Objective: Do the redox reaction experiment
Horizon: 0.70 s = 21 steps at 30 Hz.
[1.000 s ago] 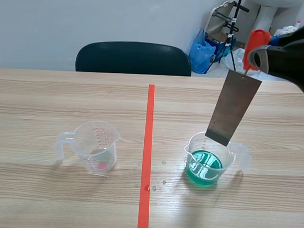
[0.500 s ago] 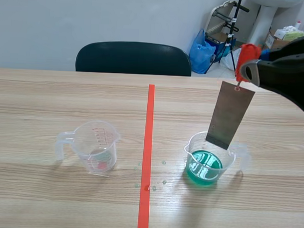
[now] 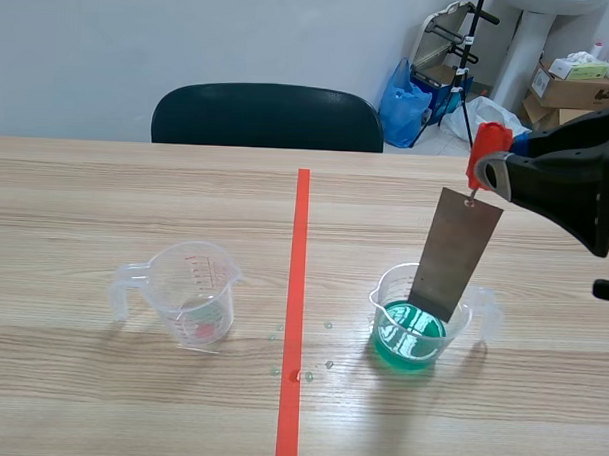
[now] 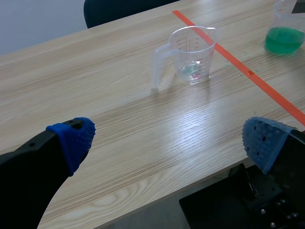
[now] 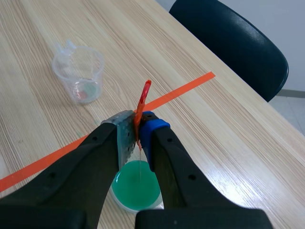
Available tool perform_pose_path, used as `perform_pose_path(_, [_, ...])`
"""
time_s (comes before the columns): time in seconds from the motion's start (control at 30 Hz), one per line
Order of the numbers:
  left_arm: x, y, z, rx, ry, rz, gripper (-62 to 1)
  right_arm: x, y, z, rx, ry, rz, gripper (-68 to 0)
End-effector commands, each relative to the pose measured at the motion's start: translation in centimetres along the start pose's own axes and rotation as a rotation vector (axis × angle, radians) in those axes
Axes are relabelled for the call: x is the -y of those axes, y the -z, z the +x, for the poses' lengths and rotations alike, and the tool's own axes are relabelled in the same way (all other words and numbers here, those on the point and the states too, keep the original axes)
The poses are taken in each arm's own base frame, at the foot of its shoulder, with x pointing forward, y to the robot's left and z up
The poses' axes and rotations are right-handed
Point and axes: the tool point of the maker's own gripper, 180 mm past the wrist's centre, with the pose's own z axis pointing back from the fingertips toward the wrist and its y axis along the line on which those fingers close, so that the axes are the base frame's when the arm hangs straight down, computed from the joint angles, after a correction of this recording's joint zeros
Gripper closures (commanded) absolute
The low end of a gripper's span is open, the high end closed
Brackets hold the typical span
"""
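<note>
A grey metal plate [image 3: 455, 253] hangs from an orange-red clip [image 3: 485, 144], and my right gripper [image 3: 502, 167] is shut on that clip. The plate's lower edge dips inside the clear beaker of green liquid [image 3: 413, 330] right of the tape line. In the right wrist view the clip [image 5: 142, 102] sticks out between the pads, with the green beaker [image 5: 136, 187] directly below. An almost empty clear measuring cup [image 3: 187, 292] stands left of the line; it also shows in the left wrist view [image 4: 190, 56]. My left gripper [image 4: 167, 138] is open near the table's front edge.
An orange-red tape line [image 3: 296, 288] runs down the table's middle, with a few droplets [image 3: 300, 363] beside it. A dark chair [image 3: 267, 116] stands behind the far edge. Bags and boxes [image 3: 570, 77] sit on the floor beyond.
My right gripper has come down, lowering the metal plate from above the green beaker until its bottom edge is inside it.
</note>
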Motion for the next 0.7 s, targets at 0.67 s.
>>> perform_pose_path(0.67, [-0.1, 0.1, 0.7, 0.032, -0.001, 0.007, -62.3, 1.9, 1.3, -2.8, 0.038, 0.03, -0.024, -0.6])
